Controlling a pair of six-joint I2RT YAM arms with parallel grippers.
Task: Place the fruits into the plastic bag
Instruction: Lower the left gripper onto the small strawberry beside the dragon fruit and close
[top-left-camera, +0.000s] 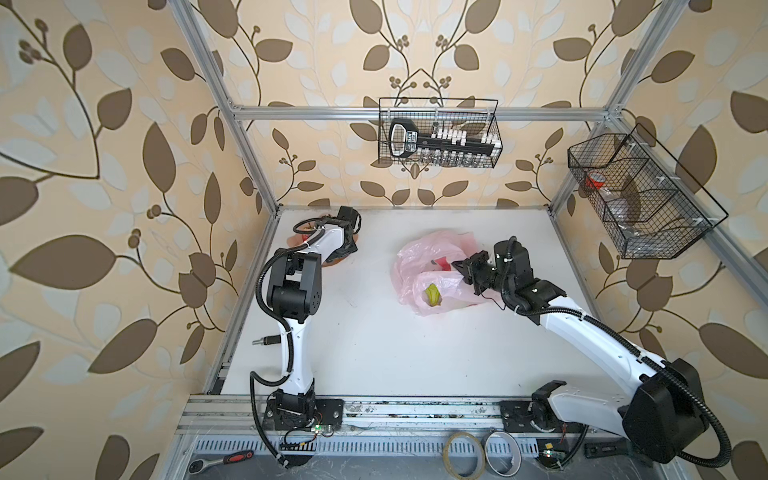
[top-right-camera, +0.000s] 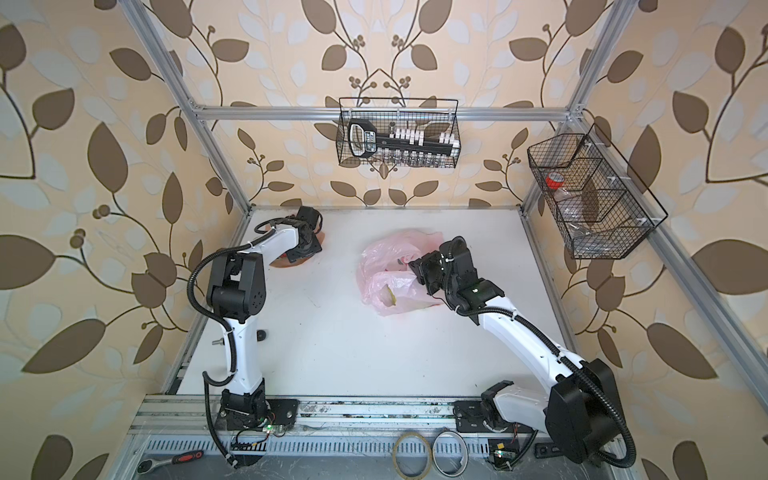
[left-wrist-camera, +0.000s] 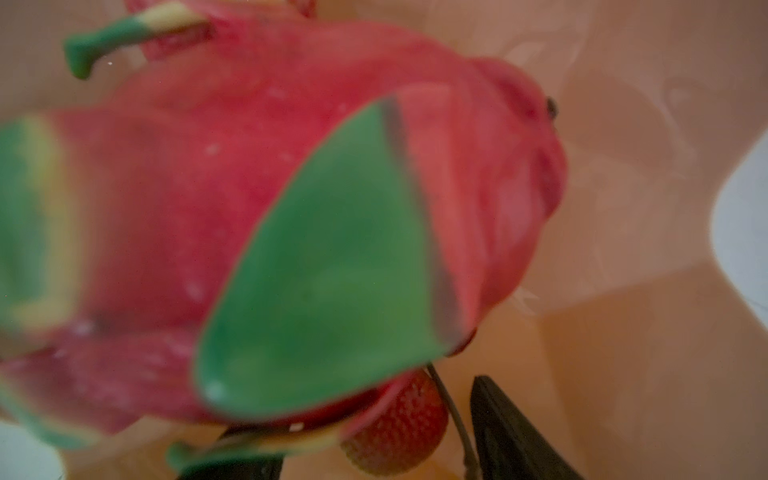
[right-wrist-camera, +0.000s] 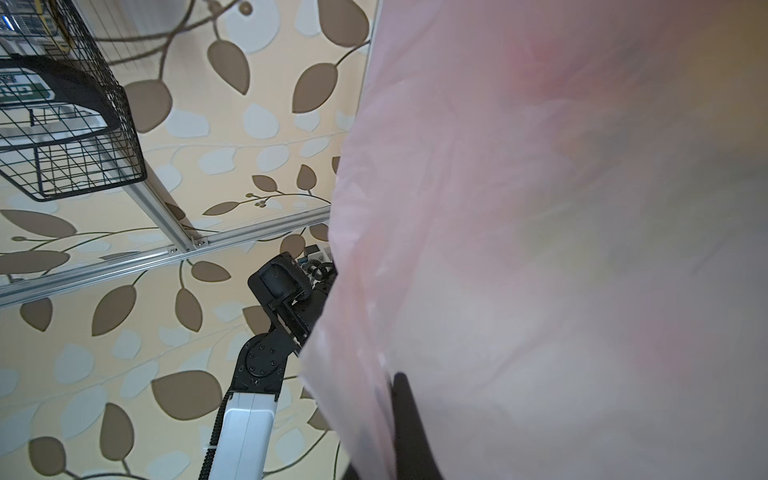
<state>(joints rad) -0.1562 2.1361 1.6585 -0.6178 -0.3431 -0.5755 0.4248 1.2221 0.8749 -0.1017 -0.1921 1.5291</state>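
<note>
While R gripper (top-left-camera: 458, 264) is clamped on the edge of the plastic bag (top-left-camera: 419, 255), L gripper (left-wrist-camera: 365, 424), well left of it, straddles the small red fruit beside the dragon fruit (left-wrist-camera: 249, 187), can't tell if gripping.

A white table (top-left-camera: 374, 345) fills the floor of the metal-framed cell, seen in both top views. A crumpled pink bag (top-left-camera: 419, 259) lies on it right of centre, toward the back. A peach dish (top-right-camera: 279, 262) sits in the back left corner, well apart from it and largely hidden from above.
</note>
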